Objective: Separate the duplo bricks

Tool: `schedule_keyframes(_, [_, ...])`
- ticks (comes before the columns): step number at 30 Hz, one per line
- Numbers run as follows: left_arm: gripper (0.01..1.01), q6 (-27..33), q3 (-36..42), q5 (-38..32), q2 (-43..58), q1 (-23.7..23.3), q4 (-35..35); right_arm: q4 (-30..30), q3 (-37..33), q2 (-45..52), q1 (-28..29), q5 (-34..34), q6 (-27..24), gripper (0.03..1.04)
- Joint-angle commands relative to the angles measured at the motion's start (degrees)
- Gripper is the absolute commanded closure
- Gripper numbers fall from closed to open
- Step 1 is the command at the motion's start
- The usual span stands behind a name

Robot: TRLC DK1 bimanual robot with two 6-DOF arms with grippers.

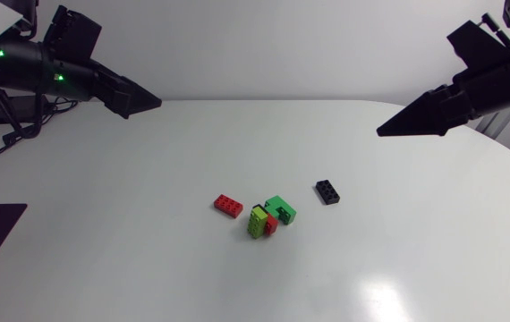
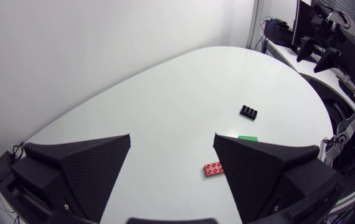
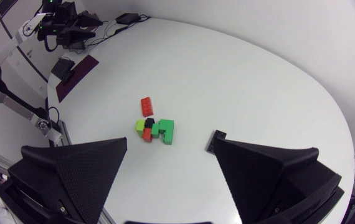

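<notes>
Head view | left gripper (image 2: 172, 137): fingers wide apart, empty | right gripper (image 3: 170, 142): same | joined lime-red-black-green plastic duplo cluster (image 1: 270, 216) on white table (image 1: 148, 268) | loose red brick (image 1: 228, 205) just beside cluster, black brick (image 1: 328, 191) near it

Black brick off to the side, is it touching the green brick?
No, the black brick lies by itself, with a clear gap between it and the green brick.

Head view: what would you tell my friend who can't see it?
A clump of joined lime, red and green bricks lies on the white table, a loose red brick to its left and a loose black brick to its right. The left gripper and right gripper hover far from them.
</notes>
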State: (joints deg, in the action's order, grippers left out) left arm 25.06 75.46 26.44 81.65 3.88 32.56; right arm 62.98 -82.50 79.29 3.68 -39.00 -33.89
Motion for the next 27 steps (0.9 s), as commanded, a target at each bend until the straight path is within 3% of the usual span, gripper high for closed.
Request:
schedule_keyframes(1, [0.100, 1.0, -1.5, 0.5, 0.4, 0.6, -0.6, 0.0, 1.8, 0.5, -0.4, 0.2, 0.6, 0.07])
schedule_keyframes(15, [0.100, 1.0, -7.0, 0.0, -2.2, 3.4, -1.7, -1.4, 6.5, -2.4, -0.6, 0.2, 0.4, 0.07])
schedule_keyframes(27, [0.100, -0.4, -17.1, -7.8, -2.9, 16.8, -10.9, -7.1, 19.4, -9.1, -1.1, 1.7, 0.1, 0.07])
